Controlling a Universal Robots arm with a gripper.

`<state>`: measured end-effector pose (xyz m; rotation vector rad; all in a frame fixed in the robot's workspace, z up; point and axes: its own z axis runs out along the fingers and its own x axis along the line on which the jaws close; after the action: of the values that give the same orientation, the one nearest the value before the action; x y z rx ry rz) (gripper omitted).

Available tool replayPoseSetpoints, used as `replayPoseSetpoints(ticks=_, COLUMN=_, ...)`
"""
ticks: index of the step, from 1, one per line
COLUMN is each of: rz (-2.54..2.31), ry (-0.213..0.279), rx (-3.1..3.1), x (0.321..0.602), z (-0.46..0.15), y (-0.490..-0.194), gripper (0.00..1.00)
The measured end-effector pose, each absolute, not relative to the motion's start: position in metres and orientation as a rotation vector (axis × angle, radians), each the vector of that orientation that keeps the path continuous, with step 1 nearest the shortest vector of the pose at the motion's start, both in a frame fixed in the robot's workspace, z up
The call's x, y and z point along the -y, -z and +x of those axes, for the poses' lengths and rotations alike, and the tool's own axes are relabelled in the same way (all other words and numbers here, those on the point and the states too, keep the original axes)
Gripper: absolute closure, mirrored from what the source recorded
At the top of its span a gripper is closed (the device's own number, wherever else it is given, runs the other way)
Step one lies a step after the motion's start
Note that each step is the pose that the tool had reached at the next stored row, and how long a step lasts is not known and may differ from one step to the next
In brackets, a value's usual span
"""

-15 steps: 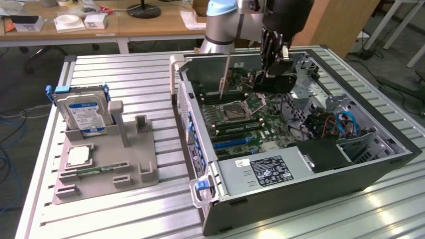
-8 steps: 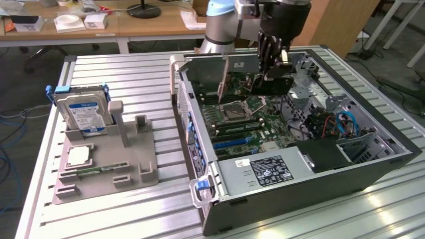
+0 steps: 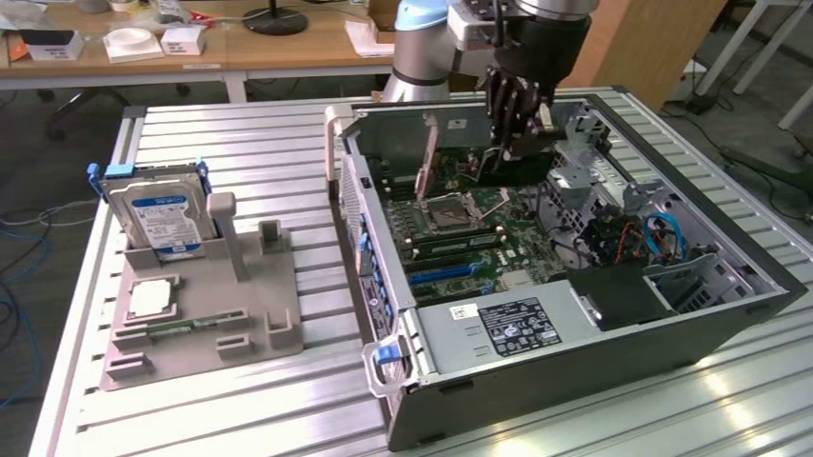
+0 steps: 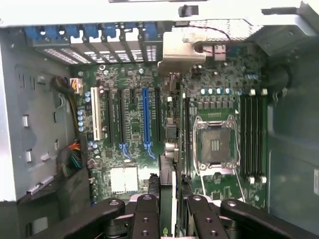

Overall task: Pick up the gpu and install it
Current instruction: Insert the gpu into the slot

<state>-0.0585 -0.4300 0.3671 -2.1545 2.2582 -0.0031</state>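
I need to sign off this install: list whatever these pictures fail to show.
- Exterior view: the tool hides part of the gpu.
- Wrist view: the gpu is edge-on, faces unseen; the slots show empty, so it is not seated yet.
- Wrist view: the fingers run off the picture's edge.

Looks like a robotics lab / electronics workshop. An open PC case (image 3: 572,286) w/ bare motherboard (image 4: 149,124) sits on a slotted aluminium bench (image 3: 228,143); a grey parts fixture (image 3: 204,324) stands at its 9 o'clock. Wooden desks (image 3: 228,48) w/ boxes run along 12 o'clock, cables (image 3: 26,238) on the floor.
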Motion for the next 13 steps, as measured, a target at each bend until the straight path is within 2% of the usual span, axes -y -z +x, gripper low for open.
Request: replayPoseSetpoints(ticks=13, rz=-2.247, ry=-0.003, rx=-2.171, x=0.430, z=-0.068, y=-0.354, gripper=0.74)
